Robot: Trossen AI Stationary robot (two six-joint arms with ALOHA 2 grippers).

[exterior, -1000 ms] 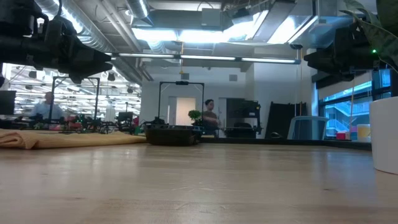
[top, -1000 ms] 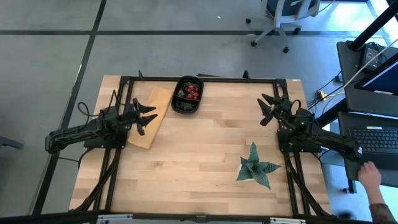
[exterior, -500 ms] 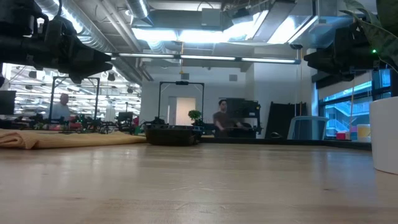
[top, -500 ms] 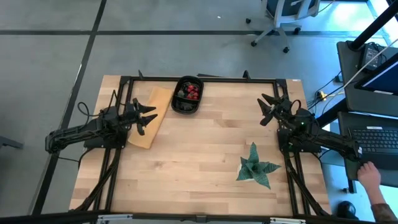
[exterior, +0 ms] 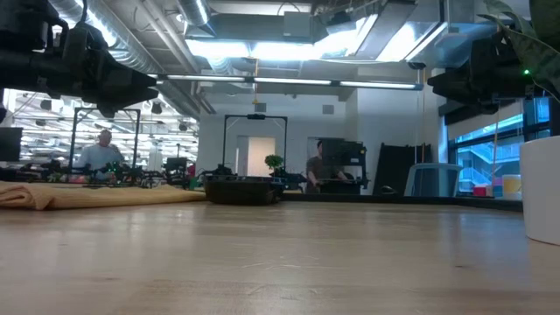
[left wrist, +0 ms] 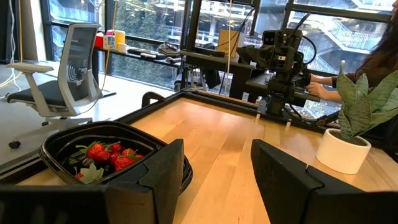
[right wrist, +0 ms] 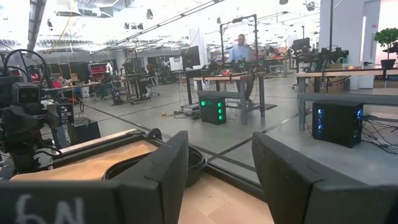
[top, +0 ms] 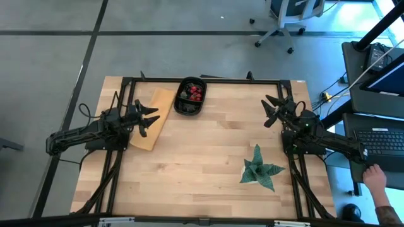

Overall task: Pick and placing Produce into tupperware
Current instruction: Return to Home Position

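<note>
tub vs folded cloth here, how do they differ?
The tub is black with raised walls; the cloth is tan and flat. The tub holds red and dark produce; the cloth holds none. The open left gripper hangs above the cloth, not the tub. Both rest on the table, side by side. The right gripper waits at the table's right side.

One black tub (top: 188, 114), one folded cloth (top: 144, 140), one potted plant (top: 259, 170), one office chair (top: 285, 17).

Only 1 marking can be read: pale hand-drawn characters (right wrist: 46, 208) resembling "6N", on a dark finger (right wrist: 93, 193) of the right gripper (top: 270, 111), at the table's (top: 208, 157) 3 o'clock edge.
</note>
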